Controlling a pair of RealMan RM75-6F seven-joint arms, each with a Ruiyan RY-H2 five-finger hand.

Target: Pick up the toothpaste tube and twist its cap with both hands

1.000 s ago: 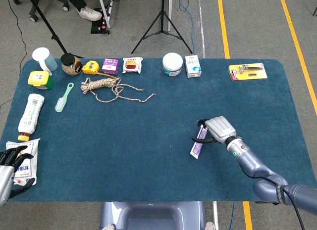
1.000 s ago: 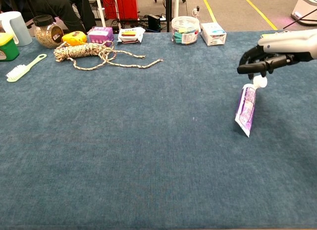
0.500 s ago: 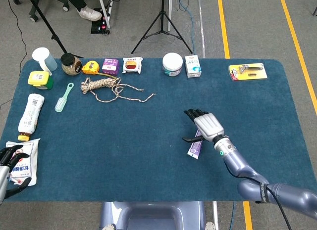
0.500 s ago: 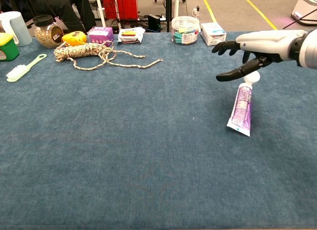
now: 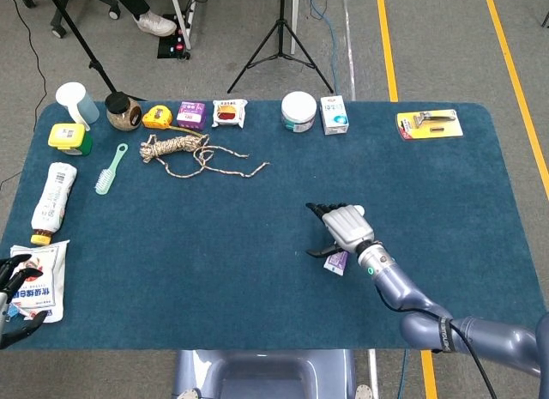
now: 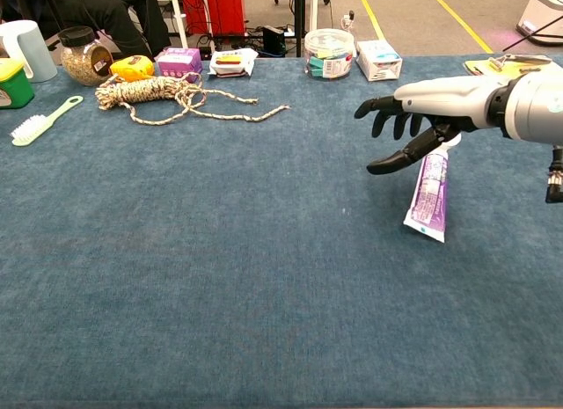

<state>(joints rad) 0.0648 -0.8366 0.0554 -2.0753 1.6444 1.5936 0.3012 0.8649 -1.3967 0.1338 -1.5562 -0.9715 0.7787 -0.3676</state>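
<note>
From the head view, the right hand hangs over the blue surface right of centre, palm down and fingers spread, grasping nothing. Only the flat crimped end and the white cap of the toothpaste tube peek out beneath it; the hand hides the rest. The left hand hangs well up at the near left edge by a white packet, fingers parted and holding nothing, well apart from the tube. A rope and a green brush lie far off on the left.

From the chest view, the tube lies flat on the surface, crimped end toward the robot and its cap end under the right hand. The fingers reach past the tube toward the left, and the thumb stretches out just beside it; I cannot tell whether anything touches it. The left hand is out of this view.

The step in hand looks like the pick-up. To do it well, the right hand should probably pull back until the palm sits over the middle of the tube body, then come down and close thumb against fingers across its width. Gripping the body, not the cap, leaves the cap free for the left hand. A firm, level lift matters, since a soft tube may buckle or slip if pinched near the flat end.
</note>
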